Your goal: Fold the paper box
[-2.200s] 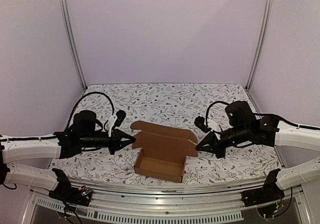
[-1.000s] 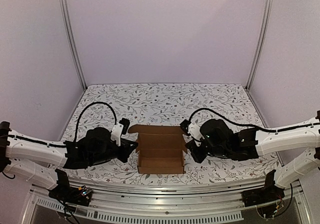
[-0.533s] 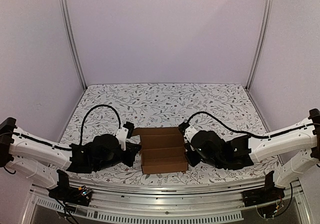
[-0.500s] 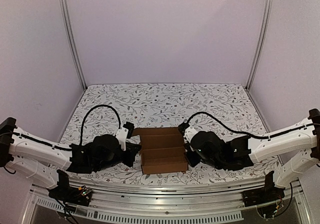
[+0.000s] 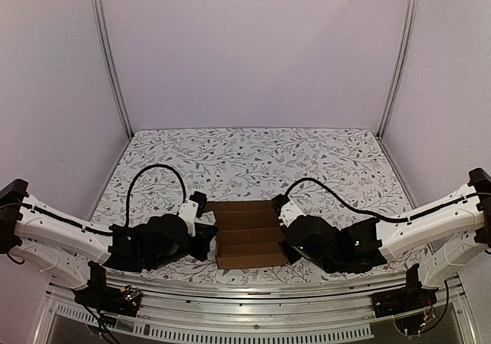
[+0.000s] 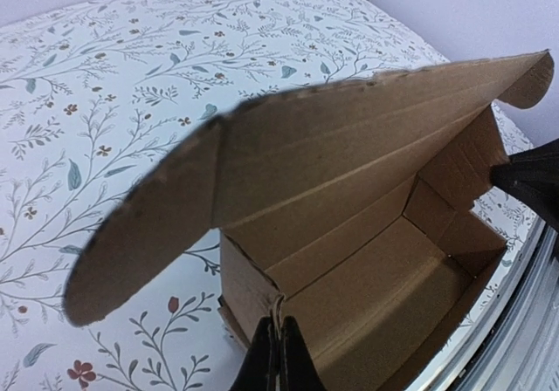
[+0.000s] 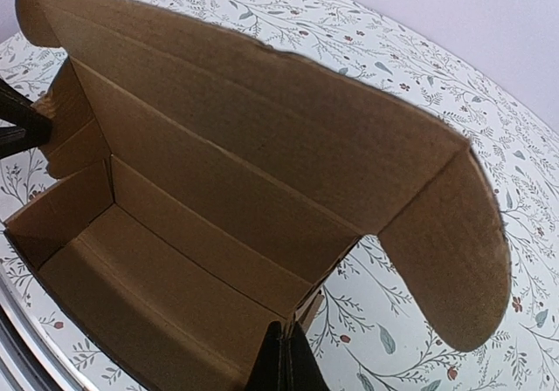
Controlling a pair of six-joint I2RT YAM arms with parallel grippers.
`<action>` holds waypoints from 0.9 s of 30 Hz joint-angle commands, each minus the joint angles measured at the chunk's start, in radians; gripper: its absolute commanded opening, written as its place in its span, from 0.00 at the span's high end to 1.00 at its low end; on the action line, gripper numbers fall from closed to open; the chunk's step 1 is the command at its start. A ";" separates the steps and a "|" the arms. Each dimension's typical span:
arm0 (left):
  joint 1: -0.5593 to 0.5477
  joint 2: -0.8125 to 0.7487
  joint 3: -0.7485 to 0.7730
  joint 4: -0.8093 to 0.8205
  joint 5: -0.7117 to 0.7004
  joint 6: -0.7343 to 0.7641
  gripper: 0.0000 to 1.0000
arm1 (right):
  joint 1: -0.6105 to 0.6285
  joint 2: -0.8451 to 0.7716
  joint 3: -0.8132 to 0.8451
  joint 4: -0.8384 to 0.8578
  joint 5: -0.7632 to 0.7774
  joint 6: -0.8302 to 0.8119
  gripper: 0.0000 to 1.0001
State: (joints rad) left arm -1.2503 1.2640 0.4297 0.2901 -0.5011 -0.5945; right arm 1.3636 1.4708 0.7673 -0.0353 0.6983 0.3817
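The paper box point(image 5: 247, 235) sits near the table's point(image 5: 253, 156) front edge, its lid flap raised. Both arms lie low, reaching inward. The left gripper point(image 6: 279, 358) and right gripper point(image 7: 284, 358), jaws closed, meet its opposite end walls.

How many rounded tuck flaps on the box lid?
2. On the paper box, the left flap is at the lid's left end, the right flap at its right end. None hidden.

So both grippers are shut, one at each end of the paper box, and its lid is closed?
No: both wrist views show the lid of the paper box open. The left gripper and right gripper are shut, one at each end.
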 commanded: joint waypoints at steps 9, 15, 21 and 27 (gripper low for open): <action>-0.097 0.073 0.049 -0.066 -0.019 -0.088 1.00 | 0.090 0.037 -0.013 0.054 0.076 0.081 1.00; -0.137 0.109 0.070 -0.090 -0.054 -0.110 1.00 | 0.110 0.034 -0.026 0.040 0.102 0.112 1.00; -0.177 0.117 0.088 -0.141 -0.100 -0.125 1.00 | 0.128 0.026 -0.042 0.004 0.121 0.159 1.00; -0.218 0.132 0.119 -0.216 -0.170 -0.145 1.00 | 0.135 -0.018 -0.066 -0.002 0.113 0.189 0.87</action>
State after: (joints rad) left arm -1.4204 1.3659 0.5129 0.1593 -0.6659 -0.7177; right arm 1.4773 1.4937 0.7162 -0.0528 0.8322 0.5438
